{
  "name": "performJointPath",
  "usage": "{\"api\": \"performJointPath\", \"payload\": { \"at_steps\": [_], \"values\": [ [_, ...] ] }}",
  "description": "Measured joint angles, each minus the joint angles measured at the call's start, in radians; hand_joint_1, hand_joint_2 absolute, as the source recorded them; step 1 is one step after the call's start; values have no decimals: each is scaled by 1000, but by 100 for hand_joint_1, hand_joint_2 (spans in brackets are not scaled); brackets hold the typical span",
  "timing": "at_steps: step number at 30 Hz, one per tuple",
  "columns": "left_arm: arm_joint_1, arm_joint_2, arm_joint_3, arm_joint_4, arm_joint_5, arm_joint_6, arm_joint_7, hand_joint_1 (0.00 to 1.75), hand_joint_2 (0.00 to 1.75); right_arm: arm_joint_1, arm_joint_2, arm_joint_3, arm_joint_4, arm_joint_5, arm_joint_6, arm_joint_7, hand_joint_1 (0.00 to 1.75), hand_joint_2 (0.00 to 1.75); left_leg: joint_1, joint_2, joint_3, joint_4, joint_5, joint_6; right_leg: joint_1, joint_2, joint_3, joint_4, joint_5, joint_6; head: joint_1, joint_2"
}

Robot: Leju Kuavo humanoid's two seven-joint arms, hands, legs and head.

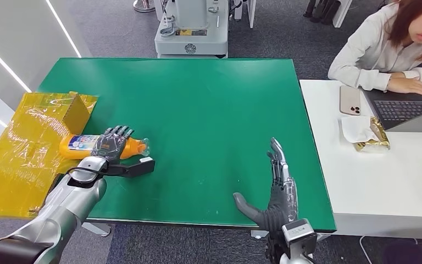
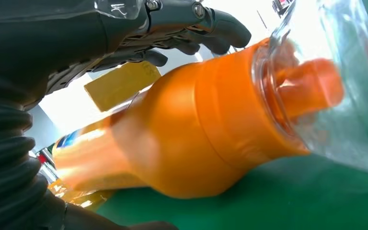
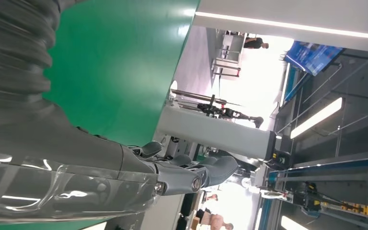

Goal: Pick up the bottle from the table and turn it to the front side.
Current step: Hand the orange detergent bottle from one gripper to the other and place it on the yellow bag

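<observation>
You've got the bottle lying on its side on the green bench, just beside the yellow box. Looks like smooth, light plastic, probably slippery, so grab the fat orange body, not the clear cap. Left hand is draped over it; right hand spread, holding nothing.

No legible text; bottle label seemingly too blurred.

Orange bottle lies sideways at table's left edge.
</observation>
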Motion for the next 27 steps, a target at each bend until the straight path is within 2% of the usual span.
{"api": "performJointPath", "payload": {
  "at_steps": [22, 27],
  "values": [
    [0, 0, 9, 0, 20, -25, 37, 0, 175, 10, 8, -18, -3, 12, 19, 13, 0, 175, 0, 0, 0, 0, 0, 0, 0, 0, 0, 0, 0, 0, 0, 0],
    [-8, -9, 25, 0, 39, -77, 93, 0, 175, 16, 13, -22, -3, 23, 28, 19, 0, 175, 0, 0, 0, 0, 0, 0, 0, 0, 0, 0, 0, 0, 0, 0]
  ]
}}
